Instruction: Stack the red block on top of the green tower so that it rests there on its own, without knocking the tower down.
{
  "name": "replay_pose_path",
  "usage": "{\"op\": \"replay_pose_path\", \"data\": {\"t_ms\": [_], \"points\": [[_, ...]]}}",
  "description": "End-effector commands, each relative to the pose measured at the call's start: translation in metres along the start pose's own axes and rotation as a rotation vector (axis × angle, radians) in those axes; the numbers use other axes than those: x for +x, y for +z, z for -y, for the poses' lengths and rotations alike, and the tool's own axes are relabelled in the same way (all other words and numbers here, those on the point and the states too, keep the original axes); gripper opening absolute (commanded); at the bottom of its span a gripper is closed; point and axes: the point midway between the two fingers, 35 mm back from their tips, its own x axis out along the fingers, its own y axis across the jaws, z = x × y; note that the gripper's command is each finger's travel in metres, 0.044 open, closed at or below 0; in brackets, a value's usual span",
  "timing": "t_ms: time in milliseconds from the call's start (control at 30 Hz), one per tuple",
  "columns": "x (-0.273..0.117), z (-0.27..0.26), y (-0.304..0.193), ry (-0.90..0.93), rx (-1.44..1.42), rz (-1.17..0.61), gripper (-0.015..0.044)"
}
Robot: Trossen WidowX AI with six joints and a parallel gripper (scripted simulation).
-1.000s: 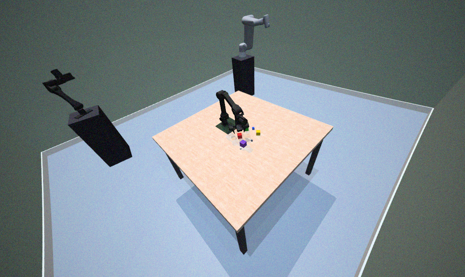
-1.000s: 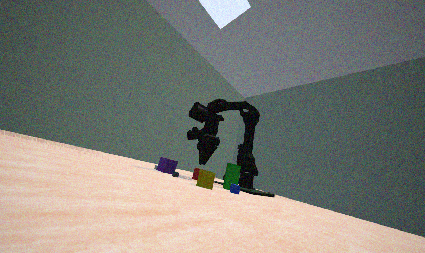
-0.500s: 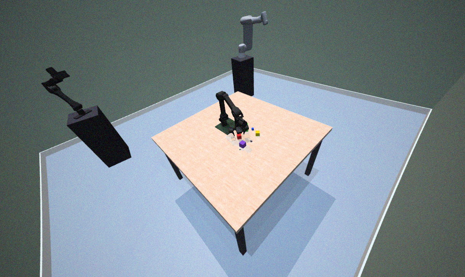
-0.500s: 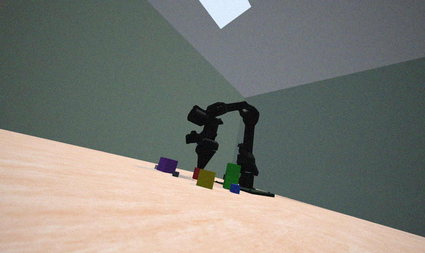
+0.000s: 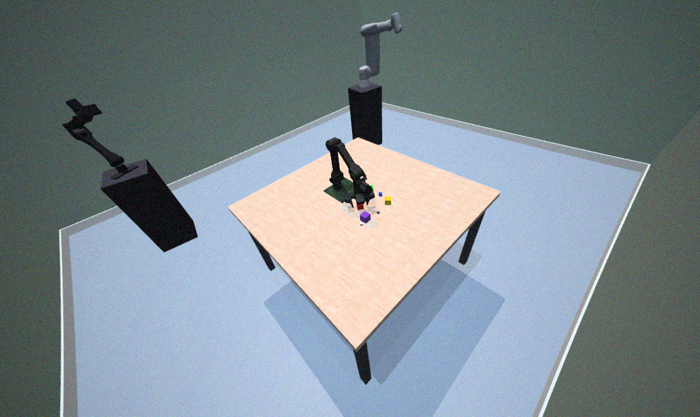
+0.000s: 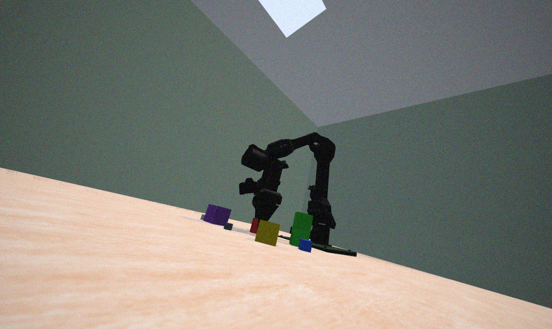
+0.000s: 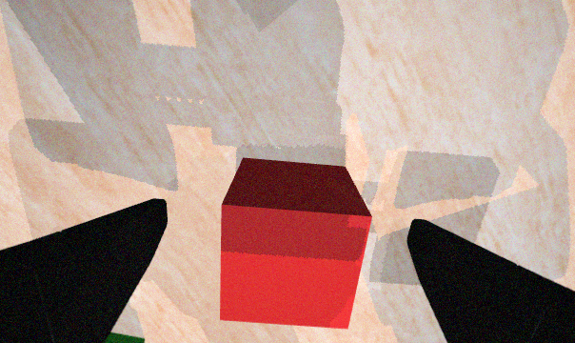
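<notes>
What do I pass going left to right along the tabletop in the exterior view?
Purple cube → small dark block → red block → yellow cube → tall green tower; the small blue cube overlaps the tower's foot.

Hand (image 7: 287,221): wide open, a finger on each side of the red block (image 7: 292,248), bare worktop (image 7: 188,267) showing in both gaps.
Green tower (image 6: 301,228): upright near the arm base, just beside the lowered hand; nothing over its top.
Yellow block (image 6: 267,232): between red block and camera in the exterior view, close to the tower.
Blue block (image 6: 305,244): at the tower's foot.
Purple block (image 6: 217,214): apart on the other side.
</notes>
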Motion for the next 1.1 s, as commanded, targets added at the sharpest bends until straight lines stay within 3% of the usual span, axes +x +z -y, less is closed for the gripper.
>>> {"op": "replay_pose_path", "data": {"t_ms": [0,467,800,1067], "points": [[0.0054,0.0004,-0.0019,0.000,0.004,-0.008,0.0440],[0.0049,0.0003,-0.0019,0.000,0.004,-0.008,0.0440],[0.0049,0.0003,-0.0019,0.000,0.004,-0.008,0.0177],[0.0039,0.0003,-0.0018,0.000,0.004,-0.008,0.0105]]}}
